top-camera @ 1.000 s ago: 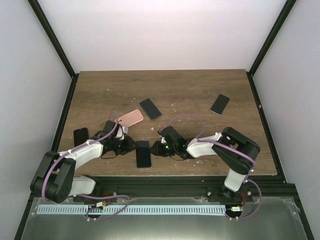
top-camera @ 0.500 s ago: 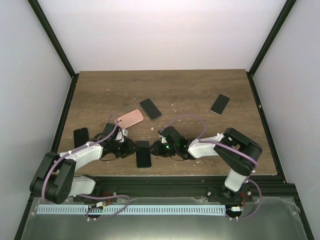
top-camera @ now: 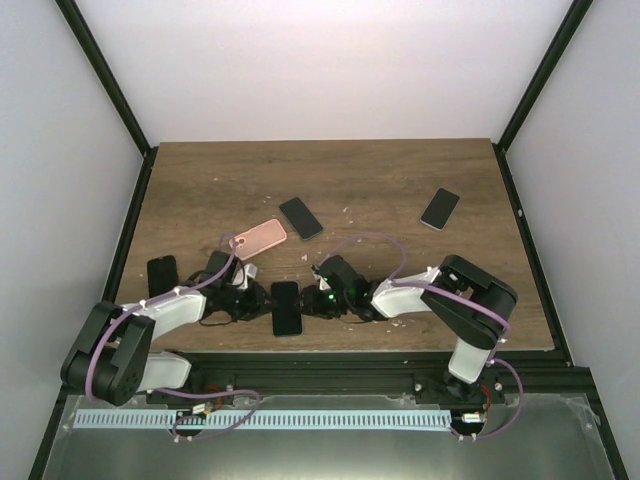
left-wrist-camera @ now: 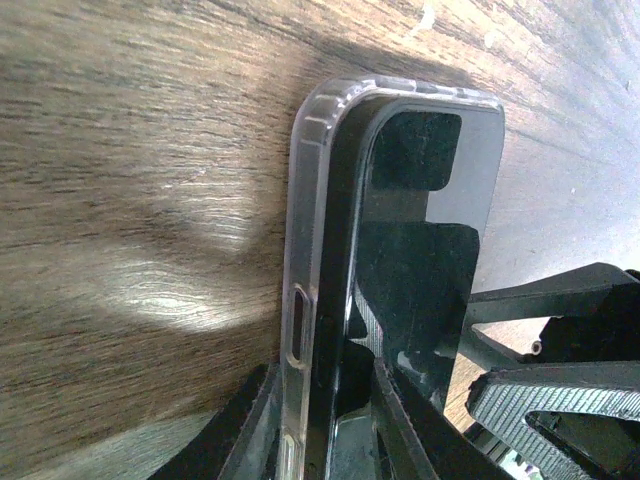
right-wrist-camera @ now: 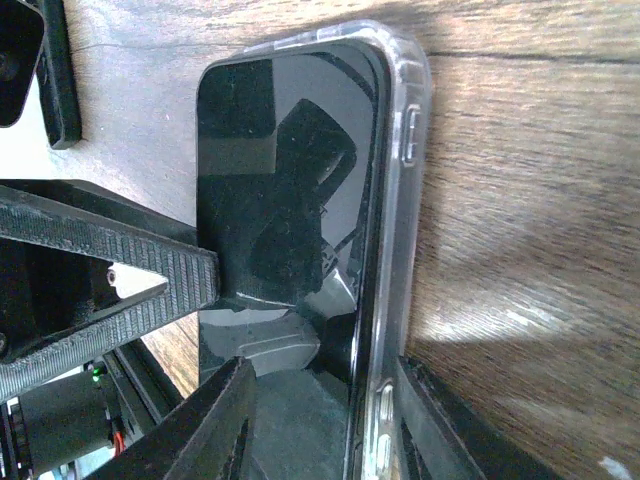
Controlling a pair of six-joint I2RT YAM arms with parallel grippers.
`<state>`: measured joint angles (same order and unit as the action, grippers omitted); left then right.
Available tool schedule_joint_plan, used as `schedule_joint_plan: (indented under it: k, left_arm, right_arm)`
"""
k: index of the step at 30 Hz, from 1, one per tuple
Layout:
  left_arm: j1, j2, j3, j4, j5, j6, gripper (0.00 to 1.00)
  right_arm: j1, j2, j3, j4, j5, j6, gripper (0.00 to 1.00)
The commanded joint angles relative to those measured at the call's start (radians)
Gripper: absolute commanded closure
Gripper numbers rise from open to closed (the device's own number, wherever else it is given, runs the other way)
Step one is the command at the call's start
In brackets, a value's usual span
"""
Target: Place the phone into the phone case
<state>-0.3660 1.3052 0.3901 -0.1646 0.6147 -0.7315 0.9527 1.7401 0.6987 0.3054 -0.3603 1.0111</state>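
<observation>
The black phone (top-camera: 286, 307) lies near the table's front edge, seated in a clear phone case. In the left wrist view the case's wall (left-wrist-camera: 300, 200) wraps the phone's glossy screen (left-wrist-camera: 420, 250). My left gripper (top-camera: 258, 300) sits at its left long side. Its jaws (left-wrist-camera: 325, 390) are part open over that edge, one finger outside the case wall and one on the screen. My right gripper (top-camera: 312, 300) is at the opposite side. Its fingers (right-wrist-camera: 325, 385) straddle the phone (right-wrist-camera: 290, 170) and the case rim (right-wrist-camera: 410, 120) with a visible gap.
A pink phone case (top-camera: 262, 237) lies just behind the left arm. A black phone (top-camera: 301, 217) is behind it, another phone (top-camera: 439, 208) lies at the back right, and a black phone (top-camera: 161, 272) is at the left edge. The table's front edge is close below the grippers.
My left gripper has slid slightly toward the table's front along the phone's left side and narrowed on it. The right gripper's jaws have spread apart. The phone has barely moved.
</observation>
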Motion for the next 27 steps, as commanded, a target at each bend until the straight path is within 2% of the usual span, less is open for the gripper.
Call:
schedule_joint_plan:
  k: [1,5,14,20,27]
  left_arm:
    - [-0.005,0.021,-0.016,-0.028,0.001,0.027,0.74]
    - [-0.004,0.021,-0.025,-0.039,0.004,0.035,0.74]
    - [-0.004,-0.003,-0.051,-0.023,0.063,-0.013,0.63]
    - [-0.004,-0.033,-0.045,-0.042,0.083,-0.027,0.58]
    - [-0.004,-0.049,-0.071,-0.023,0.080,-0.037,0.62]
  right_arm:
    - [0.011,0.028,0.041,0.033,-0.021,0.025,0.60]
    - [0.005,0.020,0.016,0.183,-0.082,0.062,0.58]
    - [0.000,-0.015,-0.054,0.438,-0.165,0.132,0.56]
    - [-0.002,-0.022,-0.095,0.549,-0.191,0.177,0.55]
    - [-0.002,-0.006,-0.092,0.593,-0.205,0.206,0.55]
